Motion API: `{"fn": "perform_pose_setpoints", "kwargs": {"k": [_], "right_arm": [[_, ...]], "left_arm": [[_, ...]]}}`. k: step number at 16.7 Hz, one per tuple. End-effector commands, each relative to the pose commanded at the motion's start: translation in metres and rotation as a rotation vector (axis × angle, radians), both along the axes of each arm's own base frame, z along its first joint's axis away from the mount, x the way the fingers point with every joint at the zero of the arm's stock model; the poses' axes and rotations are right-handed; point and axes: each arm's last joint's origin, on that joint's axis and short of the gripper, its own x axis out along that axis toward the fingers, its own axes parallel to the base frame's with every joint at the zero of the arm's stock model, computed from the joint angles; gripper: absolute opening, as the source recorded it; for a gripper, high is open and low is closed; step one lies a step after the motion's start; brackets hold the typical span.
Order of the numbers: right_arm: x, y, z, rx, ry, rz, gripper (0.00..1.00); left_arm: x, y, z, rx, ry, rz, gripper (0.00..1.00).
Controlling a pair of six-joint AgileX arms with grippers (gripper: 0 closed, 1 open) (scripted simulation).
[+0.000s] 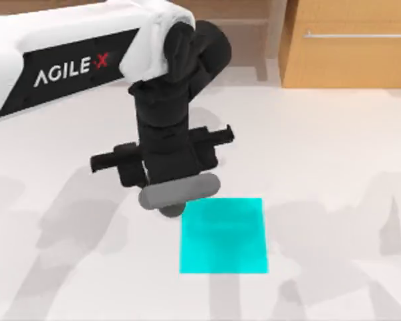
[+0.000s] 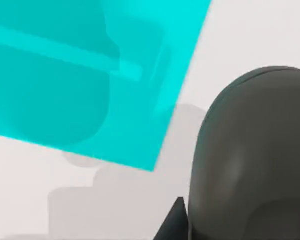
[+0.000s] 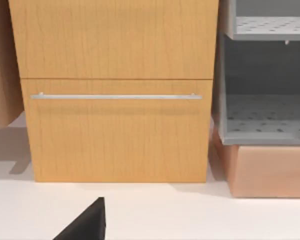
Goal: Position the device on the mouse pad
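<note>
White table (image 1: 334,154); left hand (image 1: 168,200) above mouse pad (image 1: 224,235) upper-left corner, device (image 2: 250,160) right under hand; grip state unclear.

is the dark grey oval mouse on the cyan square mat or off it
Off it. In the top view the dark grey oval mouse sits under the left gripper, just beyond the flat cyan square mat's upper left corner.

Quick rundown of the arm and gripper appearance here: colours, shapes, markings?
Top view: the left arm has a white shell with a black panel lettered AGILE X in white, the X red. Its wrist is black and bulky; the left gripper has a black crossbar body and a light grey cylindrical bar.
</note>
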Motion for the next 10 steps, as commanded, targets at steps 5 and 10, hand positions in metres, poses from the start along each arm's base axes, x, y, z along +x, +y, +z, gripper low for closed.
{"fn": "perform_pose_setpoints", "kwargs": {"k": [5,10], "right_arm": [[0.0,0.0,0.0,0.0,0.0,0.0,1.0],[0.0,0.0,0.0,0.0,0.0,0.0,1.0]], "left_arm": [[-0.026,-0.071,-0.006,-0.021,-0.022,-0.297,0.0],[-0.026,-0.071,-0.005,-0.024,-0.023,-0.3,0.0]]}}
